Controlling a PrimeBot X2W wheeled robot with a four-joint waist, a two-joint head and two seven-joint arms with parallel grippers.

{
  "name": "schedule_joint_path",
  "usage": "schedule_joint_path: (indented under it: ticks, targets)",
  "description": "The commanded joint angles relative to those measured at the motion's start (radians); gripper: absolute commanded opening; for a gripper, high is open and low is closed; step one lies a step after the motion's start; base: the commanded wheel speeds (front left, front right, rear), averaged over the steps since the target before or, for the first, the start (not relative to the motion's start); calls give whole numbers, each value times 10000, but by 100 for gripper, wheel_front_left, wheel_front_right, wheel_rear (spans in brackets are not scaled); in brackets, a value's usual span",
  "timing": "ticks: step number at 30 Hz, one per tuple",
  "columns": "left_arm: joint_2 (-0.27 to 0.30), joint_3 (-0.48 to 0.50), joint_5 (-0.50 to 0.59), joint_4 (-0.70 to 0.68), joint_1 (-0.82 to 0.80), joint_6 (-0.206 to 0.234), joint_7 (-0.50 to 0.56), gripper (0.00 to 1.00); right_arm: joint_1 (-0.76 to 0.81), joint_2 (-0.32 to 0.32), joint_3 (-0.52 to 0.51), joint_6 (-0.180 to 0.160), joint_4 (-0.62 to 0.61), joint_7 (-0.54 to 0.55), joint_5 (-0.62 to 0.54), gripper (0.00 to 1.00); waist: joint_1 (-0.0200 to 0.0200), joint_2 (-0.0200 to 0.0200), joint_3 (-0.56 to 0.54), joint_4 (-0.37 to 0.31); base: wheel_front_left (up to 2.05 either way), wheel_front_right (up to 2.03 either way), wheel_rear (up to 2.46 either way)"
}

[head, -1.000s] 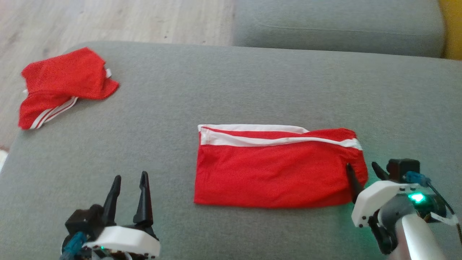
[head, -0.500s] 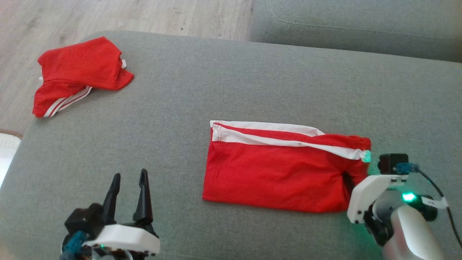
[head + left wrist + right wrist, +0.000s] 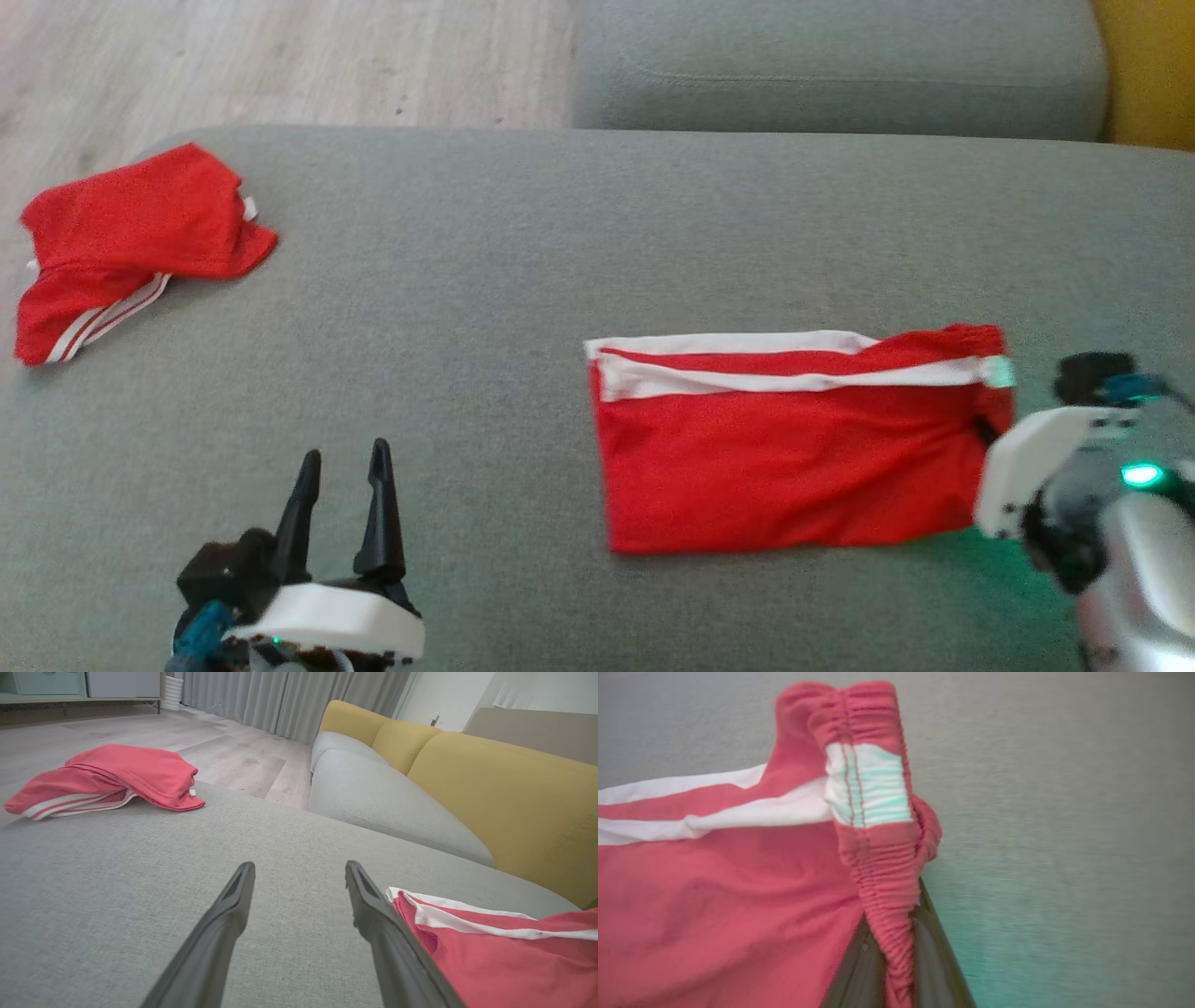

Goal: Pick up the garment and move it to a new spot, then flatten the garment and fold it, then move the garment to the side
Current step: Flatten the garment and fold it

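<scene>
While my right gripper [image 3: 901,933] pinches elastic waistband [image 3: 873,858] at right end of folded garment [image 3: 784,448], fold looks only half done. Step in hand, I judge: fold again. Garment lies flat on grey cushion [image 3: 560,233], right of centre. Left gripper [image 3: 341,462] spread wide, idle, well apart from cloth. Next move calls for lifting waistband end with firm pinch, up and over to the left, onto rest of garment. Right wrist view gives pinch close up. Head view gives layout, plus second red garment [image 3: 131,233] at far left corner.
</scene>
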Motion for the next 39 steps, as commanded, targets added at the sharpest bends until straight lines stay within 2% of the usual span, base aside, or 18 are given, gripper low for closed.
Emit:
schedule_joint_path:
  ticks: [1, 5, 13, 19, 25, 28, 33, 34, 35, 36, 39]
  targets:
    - [73, 365, 101, -223, -194, -32, -124, 100, -122, -372, 44, 65, -545, 115, 114, 0, 0, -1, -99, -133, 0, 0, 0]
    - [3, 346, 115, -160, -118, -91, -124, 100, 256, -621, -271, 65, -1132, 594, 632, 0, 0, -1, -173, -292, 0, 0, 0]
    - [-21, 294, 141, -104, -77, -156, -120, 100, 699, 375, 104, 65, -2936, 1484, 2139, 0, 0, -1, -222, -394, 0, 0, 0]
    - [-58, 196, 144, -71, -117, -198, -87, 100, 789, 1065, 526, 65, -3662, 1655, 2636, 0, 0, -1, -264, -250, 0, 0, 0]
    - [-143, 124, 135, -36, -168, -240, -70, 100, 658, 1407, 1095, 65, -3328, 1206, 2654, 0, 0, -1, -193, 79, 0, 0, 0]
    - [-189, 140, 147, -12, -235, -267, -77, 100, 407, 1421, 1874, 65, -2797, 668, 3390, 0, 0, -1, -89, 272, 0, 0, 0]
    - [-304, 141, 172, 68, -266, -296, -88, 100, -65, 1423, 2714, 65, -1938, 10, 3798, 0, 0, -1, -20, 401, 0, 0, 0]
    - [-329, 140, 176, 87, -266, -307, -90, 100, -166, 1423, 2846, 65, -1755, -143, 3839, 9, 0, -1, -13, 414, 0, 0, 0]
    - [-353, 137, 184, 108, -270, -319, -92, 100, -268, 1424, 3005, 65, -1581, -275, 3872, 61, 0, -1, -6, 426, 0, 0, 0]
    - [-374, 136, 190, 131, -275, -334, -94, 100, -372, 1424, 3199, 65, -1434, -391, 3902, 98, 0, -1, 1, 434, 0, 0, 0]
    - [-427, 154, 200, 217, -298, -397, -100, 100, -622, 1424, 3798, 65, -1142, -670, 4190, 100, 0, -1, 8, 437, 0, 0, 0]
